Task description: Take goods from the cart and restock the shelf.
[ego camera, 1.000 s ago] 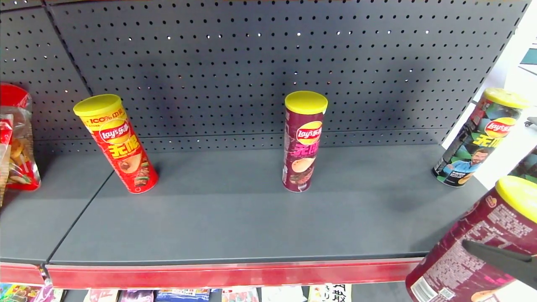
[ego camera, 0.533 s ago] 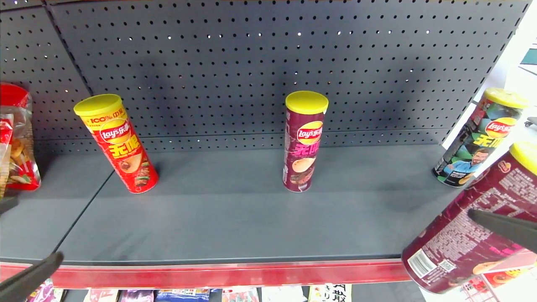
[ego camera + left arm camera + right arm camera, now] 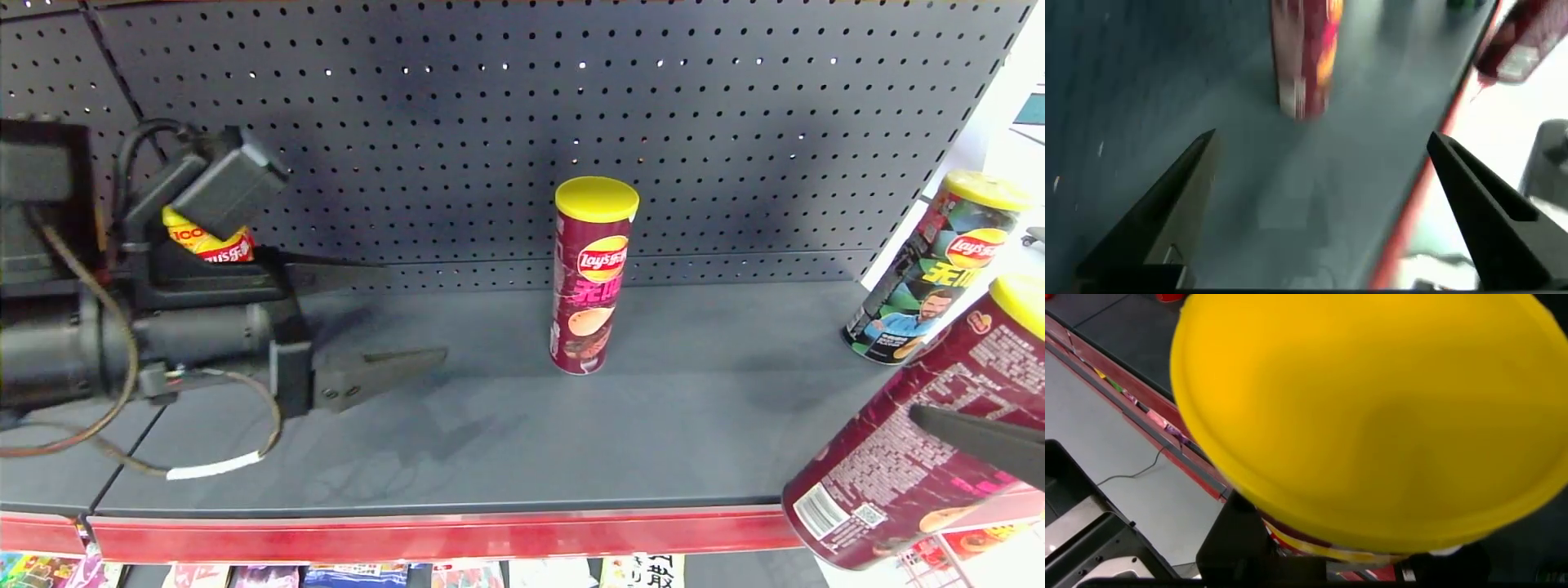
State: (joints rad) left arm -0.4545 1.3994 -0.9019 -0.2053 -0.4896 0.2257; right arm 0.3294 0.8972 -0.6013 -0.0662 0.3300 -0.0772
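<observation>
Maroon can [image 3: 898, 457] stays clenched in right tool [image 3: 939, 425]; released left tool [image 3: 412, 310] now overhangs the shelf [image 3: 571, 441]; we judge a left grasp imminent.

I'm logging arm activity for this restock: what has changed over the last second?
The left gripper swung in from the lower left over the shelf, jaws open and empty, and now sits in front of the red can. The right gripper raised the held maroon can a little, then paused. The standing maroon can, the dark can at the right and the red can kept their places.
</observation>
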